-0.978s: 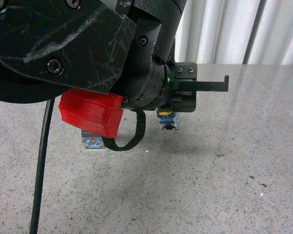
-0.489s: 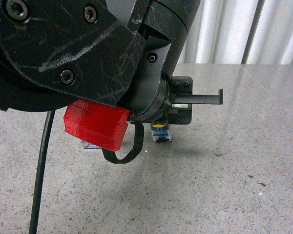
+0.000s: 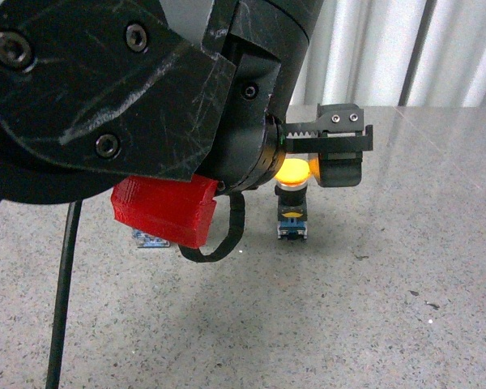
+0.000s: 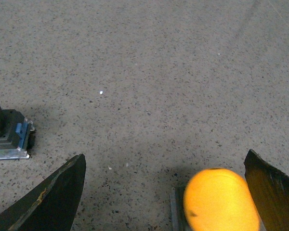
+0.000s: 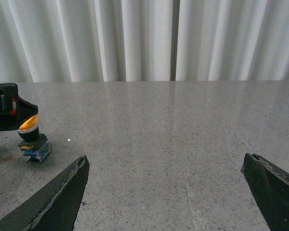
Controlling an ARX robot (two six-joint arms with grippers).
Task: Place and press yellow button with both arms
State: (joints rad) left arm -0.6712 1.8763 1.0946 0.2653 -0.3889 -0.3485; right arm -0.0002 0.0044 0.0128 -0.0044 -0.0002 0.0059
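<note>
Left gripper (image 4: 166,190) has lifted and turned, uncovering the yellow button (image 3: 292,194), which stands upright on the table (image 3: 364,324) with its cap between the wide-open jaws. Right gripper (image 5: 166,192), jaws wide open, sits well apart; placing looks done, pressing remains.

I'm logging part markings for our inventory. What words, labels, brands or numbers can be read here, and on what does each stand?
No text can be read in any view.
yellow button: a small yellow patch on its blue base, too small to read.
left gripper: a red mark on its side in the right wrist view, too blurred to read.
</note>
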